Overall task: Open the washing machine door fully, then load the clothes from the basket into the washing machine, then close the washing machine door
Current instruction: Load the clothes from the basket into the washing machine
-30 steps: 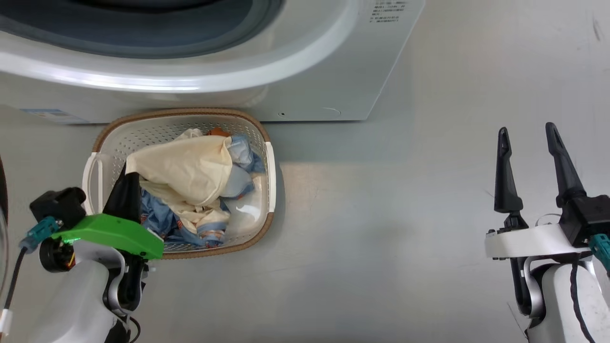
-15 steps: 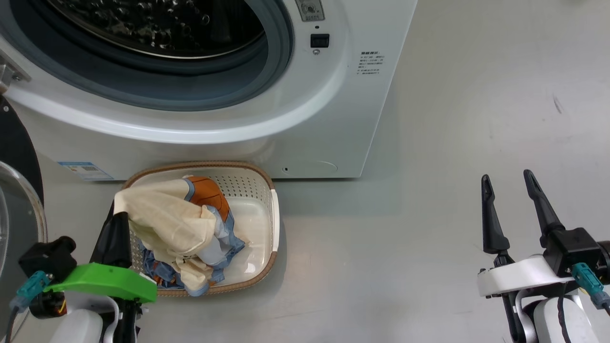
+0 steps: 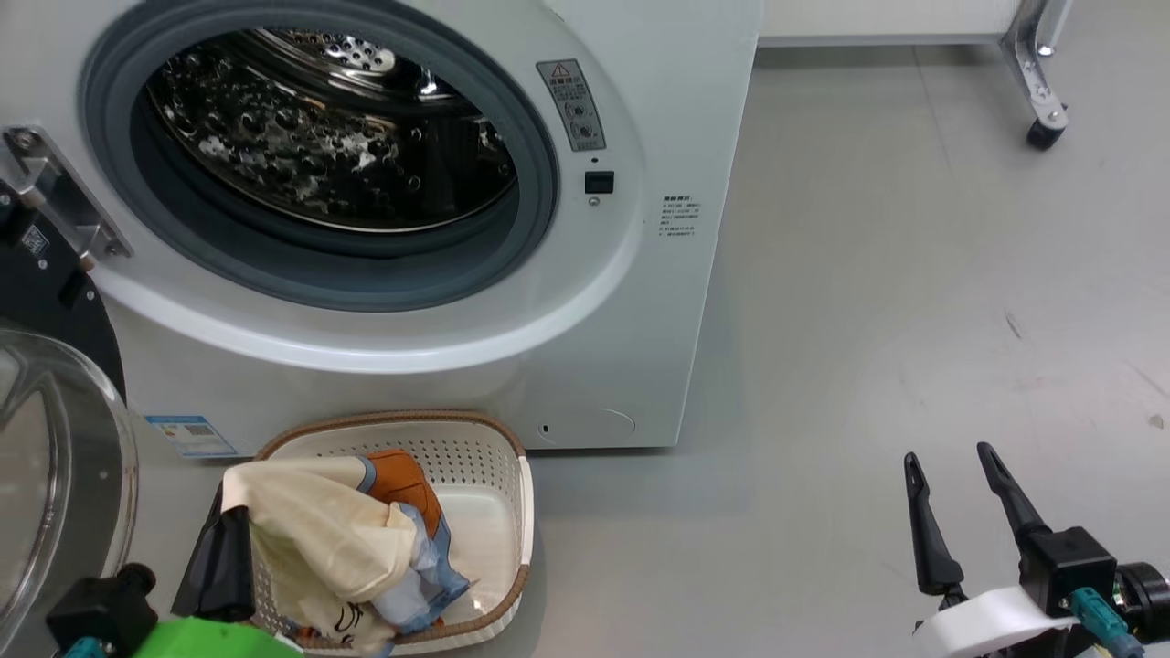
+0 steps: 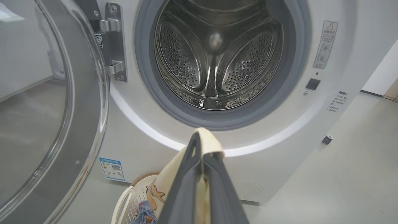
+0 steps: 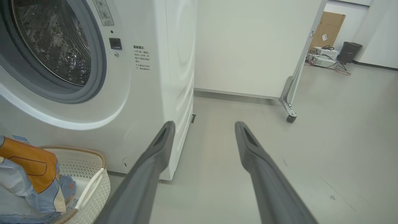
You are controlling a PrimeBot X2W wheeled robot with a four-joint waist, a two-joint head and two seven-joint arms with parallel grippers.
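Far left: washing machine door (image 3: pixel 41 302) is swung wide open, black rim and clear glass bowl standing off to the left of the opening. Its metal hinge bracket (image 3: pixel 59 196) sits on the machine front at the opening's left edge.

Left gripper (image 4: pixel 202 148) is low left, just beside the basket's left side. Fingers are pressed together, pinching the cream-yellow piece of the clothes (image 3: pixel 311 539). In the left wrist view the cream fabric folds over the fingertips and hangs down from there, level with the white front panel just under the opening.

Blue printed garment (image 3: pixel 411 585) with an orange patch is bunched against the cream piece. The bundle sits over the left half of the basket (image 3: pixel 484 457), lower end inside it. The right half of the basket's bottom shows bare.

Basket stands on the floor (image 3: pixel 868 302) right in front of the washing machine (image 3: pixel 658 320), below the opening. Can't tell if it touches the machine. Blue sticker (image 3: pixel 187 434) is just behind its left corner.

Drum (image 3: pixel 347 137): perforated steel, ringed by the grey gasket (image 3: pixel 541 183).

Right gripper (image 3: pixel 948 454) is lower right, well apart from basket and machine, over bare floor. Fingers are spread wide, gripping nothing.

Top right: caster wheel (image 3: pixel 1042 135) on a metal frame leg.
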